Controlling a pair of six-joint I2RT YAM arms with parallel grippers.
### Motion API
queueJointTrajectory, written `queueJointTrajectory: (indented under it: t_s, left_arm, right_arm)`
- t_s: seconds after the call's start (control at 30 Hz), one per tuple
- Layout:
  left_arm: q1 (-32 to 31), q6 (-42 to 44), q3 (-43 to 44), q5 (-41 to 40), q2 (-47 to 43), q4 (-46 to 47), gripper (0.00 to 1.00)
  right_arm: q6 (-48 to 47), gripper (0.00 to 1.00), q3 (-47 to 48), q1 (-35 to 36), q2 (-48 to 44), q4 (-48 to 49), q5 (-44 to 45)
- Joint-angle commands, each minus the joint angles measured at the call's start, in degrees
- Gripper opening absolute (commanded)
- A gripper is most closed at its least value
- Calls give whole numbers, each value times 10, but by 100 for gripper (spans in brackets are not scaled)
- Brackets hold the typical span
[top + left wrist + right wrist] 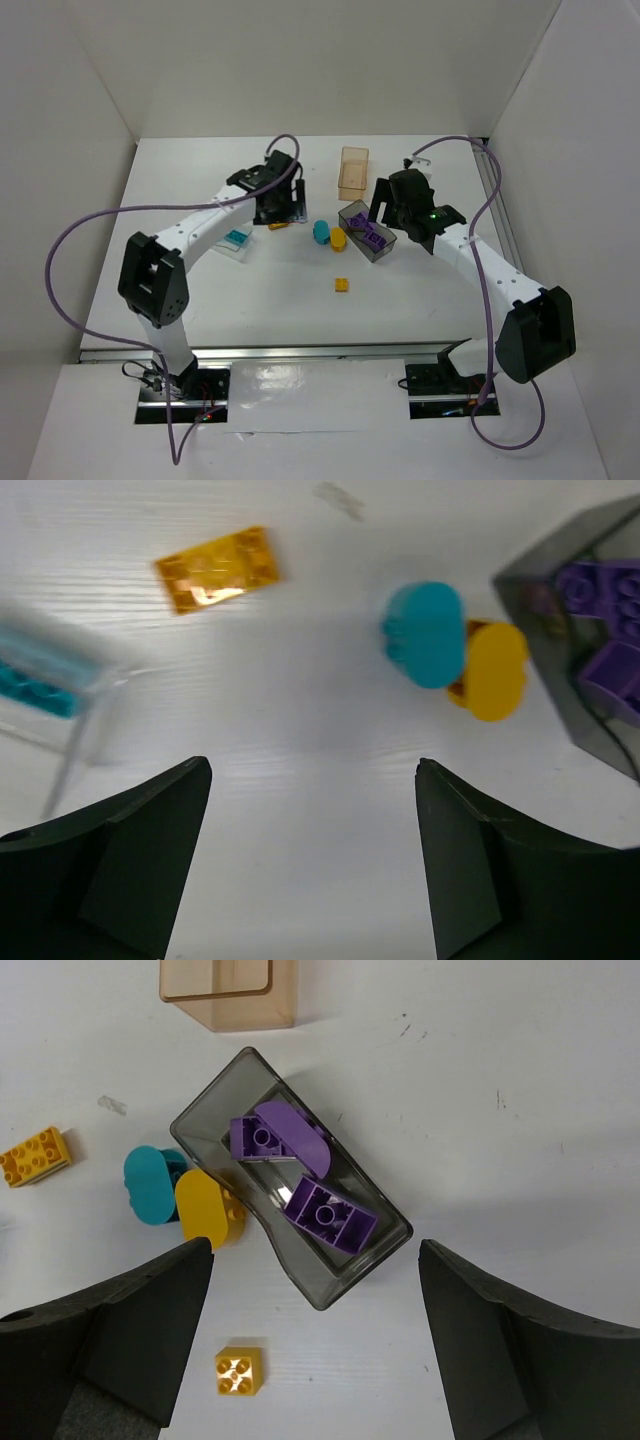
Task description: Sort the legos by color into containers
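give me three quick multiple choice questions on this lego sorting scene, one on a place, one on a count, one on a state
1. Where is the yellow oval brick relative to the smoky grey bin?
A. inside it
B. stacked on its rim
C. loose just outside it, beside the teal oval

2. How many purple bricks lie in that bin?
A. one
B. three
C. four

3. How are the left fingers?
A. apart, holding nothing
B. shut on a brick
C. apart with a brick between them

Answers:
1 C, the right wrist view shows it outside the bin's wall.
2 B, three purple pieces show through the open top.
3 A, the left wrist view shows only bare surface in the gap.
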Motion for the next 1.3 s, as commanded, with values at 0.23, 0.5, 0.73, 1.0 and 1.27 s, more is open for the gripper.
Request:
queueJointTrajectory:
  t_s: [0.23, 0.5, 0.73, 1.0, 1.27]
  left_arm:
    - [-46, -107, 71, 67, 130, 51, 92]
    - [-52, -117, 139, 57, 202, 51, 90]
    - [-52, -156, 185, 4, 252, 30, 83]
    - [-52, -167, 232, -6, 294, -10, 72]
    - [-52, -154, 161, -36, 220, -10, 42]
  right_arm:
    - [-24, 91, 9, -4, -12, -23, 11]
    - [-29, 91, 20, -4, -7, -33, 6]
    - [-35, 91, 20, -4, -1, -33, -4]
    - [-35, 91, 20, -4, 5, -39, -15]
    - [-35, 91, 20, -4, 16, -28, -33]
